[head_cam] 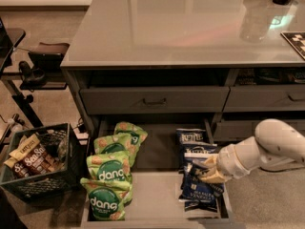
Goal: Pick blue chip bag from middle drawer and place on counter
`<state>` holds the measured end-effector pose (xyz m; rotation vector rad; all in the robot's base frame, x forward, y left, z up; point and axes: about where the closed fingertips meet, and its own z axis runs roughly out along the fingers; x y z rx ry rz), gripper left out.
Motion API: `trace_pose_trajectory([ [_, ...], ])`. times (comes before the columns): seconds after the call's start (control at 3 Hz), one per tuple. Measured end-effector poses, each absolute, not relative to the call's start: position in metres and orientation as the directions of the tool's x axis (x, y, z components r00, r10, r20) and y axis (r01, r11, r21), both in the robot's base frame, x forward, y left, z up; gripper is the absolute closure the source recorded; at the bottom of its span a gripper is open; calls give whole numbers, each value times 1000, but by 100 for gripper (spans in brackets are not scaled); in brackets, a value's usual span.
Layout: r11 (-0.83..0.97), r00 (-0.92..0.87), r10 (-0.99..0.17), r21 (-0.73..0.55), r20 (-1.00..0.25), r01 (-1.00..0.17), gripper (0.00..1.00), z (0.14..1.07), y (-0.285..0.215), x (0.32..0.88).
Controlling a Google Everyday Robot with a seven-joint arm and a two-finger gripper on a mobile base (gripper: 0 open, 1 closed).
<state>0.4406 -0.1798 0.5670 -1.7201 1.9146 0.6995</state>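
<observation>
The middle drawer (157, 194) is pulled open below the counter (181, 27). Several blue chip bags lie in a row along its right side, and green "dang" bags (110, 175) lie on its left. My gripper (204, 172) reaches in from the right, low over the blue row. It is shut on a blue chip bag (196, 187), whose middle is pinched and raised a little. Another blue bag (191, 137) lies further back in the drawer.
A shut drawer with a bar handle (155, 100) is above the open one, with more drawers at the right (267, 99). A black crate of snack bags (35, 163) stands on the floor at the left. A dark stand (28, 70) is beyond it.
</observation>
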Motion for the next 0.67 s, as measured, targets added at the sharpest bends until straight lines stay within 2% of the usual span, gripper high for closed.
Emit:
trace_pose_trajectory([
  [0.67,49,-9,-686,-34,-728,-998,100,653,-174,481],
])
